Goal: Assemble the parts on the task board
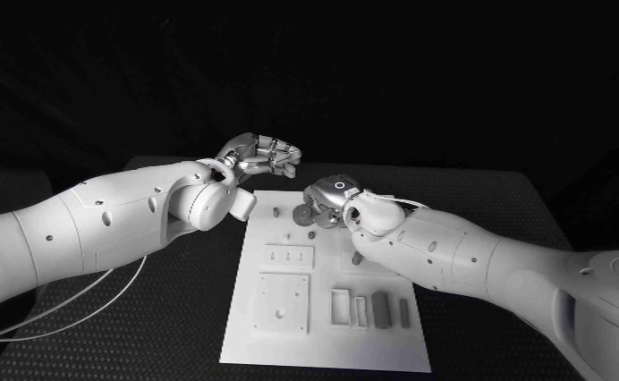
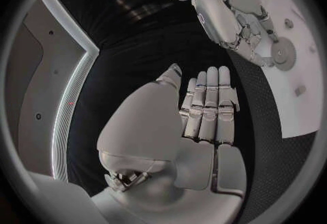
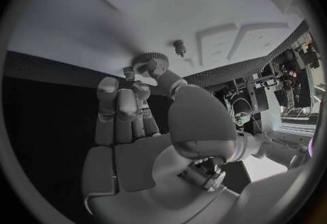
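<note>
Right hand (image 1: 326, 204) pinches a round toothed gear (image 3: 151, 62) at the board's (image 1: 323, 345) far end. Left hand (image 1: 262, 156) holds nothing, fingers curled and together.

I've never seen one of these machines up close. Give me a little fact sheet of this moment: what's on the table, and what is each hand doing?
Surface: black table
Work piece: white task board, lying flat between the arms
Left hand: raised beyond the board's far left corner, fingers curled in, holding nothing
Right hand: at the board's far end, fingers on a round toothed gear
Other parts: grey pieces near the board's near edge, a small peg close to the gear
Stage: assembly under way
</note>
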Motion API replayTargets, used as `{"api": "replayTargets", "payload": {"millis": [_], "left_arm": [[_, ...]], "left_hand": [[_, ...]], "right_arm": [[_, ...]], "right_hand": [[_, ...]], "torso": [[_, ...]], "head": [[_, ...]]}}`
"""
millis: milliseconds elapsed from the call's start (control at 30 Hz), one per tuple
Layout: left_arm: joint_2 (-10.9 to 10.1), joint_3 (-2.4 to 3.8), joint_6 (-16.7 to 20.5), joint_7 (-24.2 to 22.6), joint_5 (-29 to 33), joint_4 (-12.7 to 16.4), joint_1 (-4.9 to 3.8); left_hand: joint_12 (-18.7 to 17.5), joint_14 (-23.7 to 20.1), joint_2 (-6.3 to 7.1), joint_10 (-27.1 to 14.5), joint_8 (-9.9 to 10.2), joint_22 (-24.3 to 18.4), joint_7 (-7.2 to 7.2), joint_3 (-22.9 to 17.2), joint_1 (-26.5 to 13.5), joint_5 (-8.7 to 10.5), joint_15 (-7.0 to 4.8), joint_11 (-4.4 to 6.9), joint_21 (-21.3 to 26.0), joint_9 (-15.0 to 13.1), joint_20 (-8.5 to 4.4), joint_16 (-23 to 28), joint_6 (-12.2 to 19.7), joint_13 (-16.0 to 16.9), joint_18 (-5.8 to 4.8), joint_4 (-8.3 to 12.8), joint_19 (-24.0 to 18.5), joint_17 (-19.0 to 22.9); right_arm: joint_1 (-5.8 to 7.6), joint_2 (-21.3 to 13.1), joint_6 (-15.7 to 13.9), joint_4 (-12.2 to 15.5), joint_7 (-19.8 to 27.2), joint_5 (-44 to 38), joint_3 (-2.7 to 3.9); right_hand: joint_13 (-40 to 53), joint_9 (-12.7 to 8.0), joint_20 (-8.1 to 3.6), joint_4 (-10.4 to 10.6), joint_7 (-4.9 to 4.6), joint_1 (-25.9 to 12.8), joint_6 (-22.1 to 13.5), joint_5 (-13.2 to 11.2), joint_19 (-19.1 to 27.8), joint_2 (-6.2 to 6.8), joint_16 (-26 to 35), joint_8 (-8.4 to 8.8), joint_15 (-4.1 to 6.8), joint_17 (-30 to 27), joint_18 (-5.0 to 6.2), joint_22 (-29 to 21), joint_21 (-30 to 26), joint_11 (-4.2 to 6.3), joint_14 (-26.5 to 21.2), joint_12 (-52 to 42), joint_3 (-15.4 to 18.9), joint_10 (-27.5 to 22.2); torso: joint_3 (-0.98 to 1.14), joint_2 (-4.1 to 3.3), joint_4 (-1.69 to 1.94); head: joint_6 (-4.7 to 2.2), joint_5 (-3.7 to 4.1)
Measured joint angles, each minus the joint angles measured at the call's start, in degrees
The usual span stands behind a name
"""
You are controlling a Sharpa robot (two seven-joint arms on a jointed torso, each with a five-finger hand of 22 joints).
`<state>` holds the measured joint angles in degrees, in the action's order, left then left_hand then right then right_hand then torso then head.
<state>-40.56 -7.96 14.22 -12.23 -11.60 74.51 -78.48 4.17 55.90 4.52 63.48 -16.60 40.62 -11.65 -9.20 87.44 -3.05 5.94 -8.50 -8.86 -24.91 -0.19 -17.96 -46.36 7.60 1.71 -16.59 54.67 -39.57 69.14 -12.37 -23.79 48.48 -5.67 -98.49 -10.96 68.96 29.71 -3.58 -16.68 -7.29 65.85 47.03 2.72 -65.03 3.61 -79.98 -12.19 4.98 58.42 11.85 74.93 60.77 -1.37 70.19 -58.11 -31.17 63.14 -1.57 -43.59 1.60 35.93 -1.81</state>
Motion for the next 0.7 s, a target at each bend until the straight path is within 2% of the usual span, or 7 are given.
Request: {"api": "replayTargets", "payload": {"millis": [33, 100, 300, 533, 700], "left_arm": [[0.0, 0.0, 0.0, 0.0, 0.0, 0.0, 0.0], [-0.1, 0.0, 0.0, 0.0, 0.0, 0.0, 0.0], [-0.5, 0.0, 0.0, 0.0, 0.0, 0.1, 0.0], [-1.2, 0.0, 0.0, 0.0, 0.0, 0.0, -0.01], [-1.3, -0.02, 0.0, 0.0, 0.0, -0.1, -0.01]], "left_hand": [[0.0, 0.0, 0.0, 0.0, 0.0, 0.0, 0.0, 0.0, 0.0, 0.0, 0.0, 0.0, 0.0, 0.0, 0.0, 0.0, 0.0, 0.0, 0.0, 0.0, 0.0, 0.0], [0.0, 0.0, 0.0, 0.0, 0.0, 0.0, 0.0, 0.0, 0.0, 0.0, 0.0, 0.0, 0.0, 0.0, 0.0, 0.0, 0.0, 0.0, 0.0, 0.0, 0.0, 0.0], [0.0, 0.0, 0.0, 0.0, 0.0, 0.0, 0.0, 0.0, 0.0, 0.0, 0.0, 0.0, 0.0, 0.0, 0.0, 0.0, 0.0, 0.0, 0.0, 0.0, 0.0, -0.1], [0.0, 0.0, 0.0, 0.0, 0.0, 0.0, 0.0, 0.0, 0.0, 0.0, 0.0, 0.0, 0.0, 0.0, 0.0, 0.0, 0.0, 0.0, 0.0, 0.0, 0.0, -0.1], [0.0, 0.0, 0.0, 0.0, 0.0, 0.0, 0.0, 0.0, 0.0, 0.0, 0.0, 0.0, 0.0, 0.0, 0.0, 0.0, 0.0, 0.0, 0.0, 0.0, 0.0, 0.0]], "right_arm": [[0.0, -0.1, 0.1, 0.0, 0.0, 0.1, 0.0], [0.0, -0.6, 0.1, 0.3, 0.0, 0.4, 0.0], [0.63, -3.2, 0.0, 2.6, 0.1, 1.8, 0.06], [2.13, -7.9, -0.8, 8.4, 0.9, 4.4, 1.83], [2.47, -12.3, -2.1, 11.9, 2.1, 7.1, 3.41]], "right_hand": [[0.0, 0.1, -0.03, 0.0, 0.0, -0.2, 0.0, 0.0, 0.2, -0.75, 0.0, 0.0, 0.0, 0.0, 0.0, 0.0, 0.0, 0.0, 0.0, 0.0, 0.0, 0.0], [0.0, 0.1, -0.07, 0.0, 0.0, -0.5, 0.0, 0.0, 0.2, -1.46, 0.0, 0.0, 0.0, 0.0, 0.0, 0.0, 0.0, 0.0, 0.0, 0.0, 0.0, 0.0], [0.0, 0.3, -0.11, 0.0, 0.0, -0.5, 0.0, 0.0, 0.3, -1.52, 0.0, -0.24, 0.0, 0.2, 0.0, 0.0, 0.0, 0.01, 0.0, 0.0, 0.0, 0.0], [0.0, 0.3, -0.1, 0.0, 0.01, -0.5, 0.0, 0.0, 0.3, -1.52, 0.0, -0.23, 0.01, 0.2, 0.0, 0.0, 0.0, 0.03, 0.0, 0.0, 0.0, 0.0], [0.0, 0.5, -0.02, 0.0, 0.01, -0.5, 0.0, 0.0, 0.4, -1.52, 0.0, -0.61, -0.04, 0.3, -0.01, 0.0, 0.0, 0.03, 0.0, 0.0, 0.0, 0.0]], "torso": [[0.01, 0.0, 0.0], [0.01, 0.0, -0.03], [0.1, 0.03, -0.18], [0.18, 0.07, -0.36], [0.36, 0.2, -0.77]], "head": [[0.02, 0.0], [0.04, 0.0], [-0.03, -0.1], [-0.23, -0.09], [-0.41, -0.1]]}}
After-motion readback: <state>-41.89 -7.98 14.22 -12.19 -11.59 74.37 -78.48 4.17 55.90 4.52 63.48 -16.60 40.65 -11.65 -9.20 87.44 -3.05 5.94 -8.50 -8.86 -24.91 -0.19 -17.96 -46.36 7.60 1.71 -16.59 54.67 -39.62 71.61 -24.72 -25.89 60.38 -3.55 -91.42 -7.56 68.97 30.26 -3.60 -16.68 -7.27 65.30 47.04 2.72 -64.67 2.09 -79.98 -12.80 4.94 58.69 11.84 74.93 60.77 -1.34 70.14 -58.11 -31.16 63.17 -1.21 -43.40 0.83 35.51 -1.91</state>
